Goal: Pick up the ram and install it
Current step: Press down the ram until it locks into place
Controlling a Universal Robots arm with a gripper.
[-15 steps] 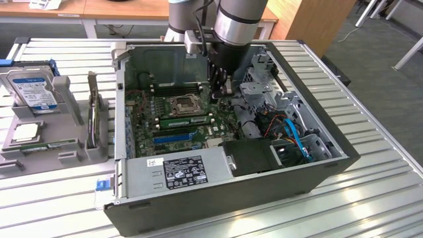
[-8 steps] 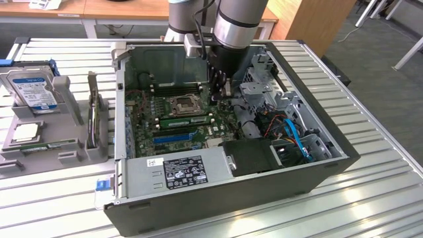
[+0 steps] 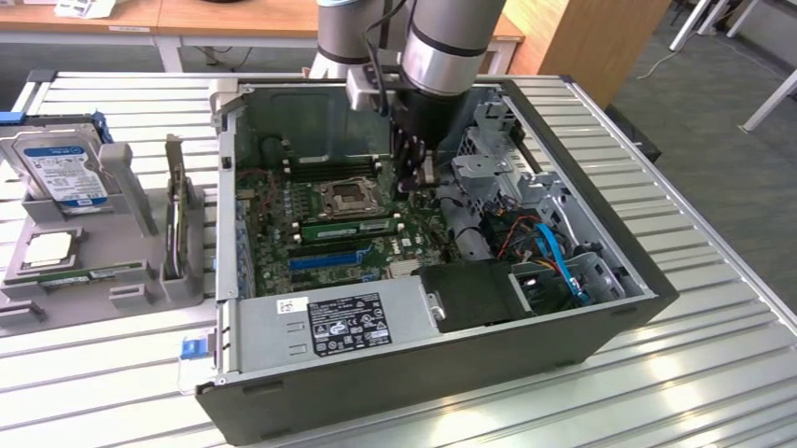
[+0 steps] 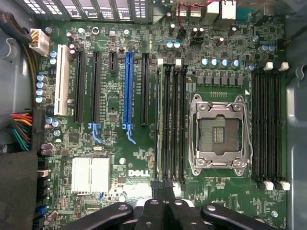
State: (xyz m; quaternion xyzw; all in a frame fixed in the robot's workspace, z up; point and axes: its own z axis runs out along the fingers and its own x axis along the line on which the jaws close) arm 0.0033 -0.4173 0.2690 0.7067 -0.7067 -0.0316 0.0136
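The ram (image 3: 353, 227) is a green stick with dark chips, standing on edge in a black memory slot beside the empty processor socket (image 3: 349, 198) on the motherboard. In the wrist view the ram (image 4: 158, 120) shows edge-on in the slot furthest from the socket (image 4: 219, 132). My gripper (image 3: 421, 184) hangs inside the open case, above the board near one end of that bank of slots. Its dark fingers (image 4: 158, 191) are shut together with nothing between them, and my gripper (image 4: 164, 188) does not touch the stick.
The case (image 3: 622, 308) lies open on a slatted metal table (image 3: 697, 392), with a power supply (image 3: 336, 322) at its front, drive cages and cables at the exterior view's right. A blue expansion slot (image 4: 127, 91) runs beside the memory slots. A grey holder (image 3: 137, 280) carries a hard drive (image 3: 56, 173) and a square chip (image 3: 50, 247).
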